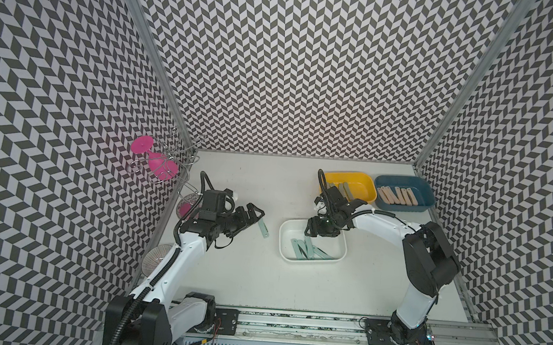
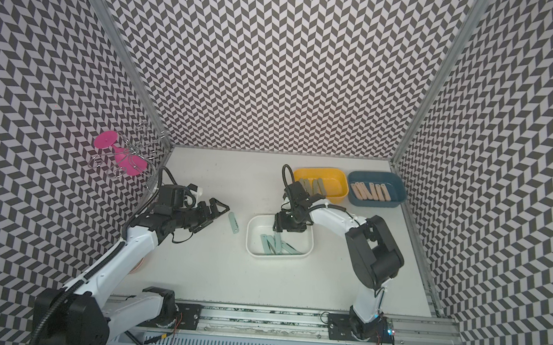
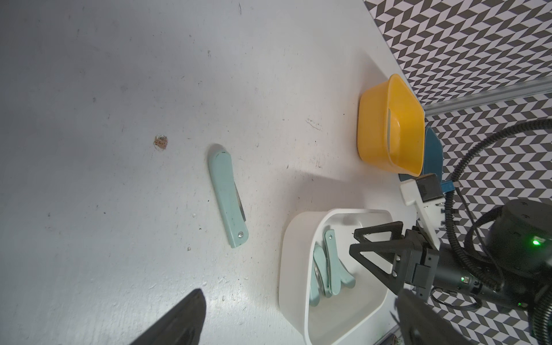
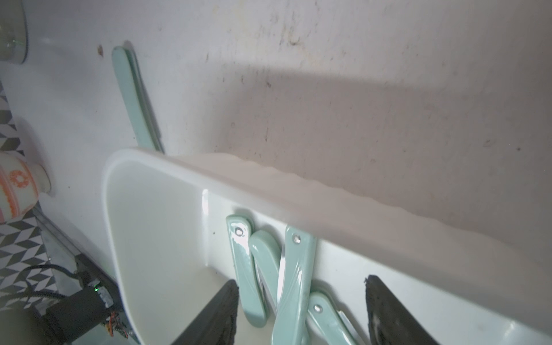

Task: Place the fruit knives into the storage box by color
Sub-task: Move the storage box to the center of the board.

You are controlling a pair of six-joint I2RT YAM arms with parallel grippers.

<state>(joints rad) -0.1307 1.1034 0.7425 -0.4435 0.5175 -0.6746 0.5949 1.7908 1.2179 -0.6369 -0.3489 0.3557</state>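
One pale mint fruit knife (image 1: pixel 264 228) (image 3: pixel 228 195) lies folded on the table, left of the white storage box (image 1: pixel 282 243). My left gripper (image 1: pixel 258 214) (image 3: pixel 298 328) hovers open beside this knife, apart from it. Several mint knives (image 1: pixel 306 250) (image 4: pixel 298 268) lie crossed inside the white box. My right gripper (image 1: pixel 309 233) (image 4: pixel 301 316) hangs over them, open, its fingers either side of the pile without touching it. Grey-green knives (image 1: pixel 342 189) sit in the yellow box (image 1: pixel 364 186). Peach-pink knives (image 1: pixel 396 195) lie in a row in the blue box (image 1: pixel 425 193).
A wire rack holding pink glasses (image 1: pixel 159 165) stands against the left wall. A clear ribbed glass (image 1: pixel 159 261) sits by my left arm, and a small patterned cup (image 4: pixel 18 185) shows in the right wrist view. The arms' base rail (image 1: pixel 291 327) runs along the front edge.
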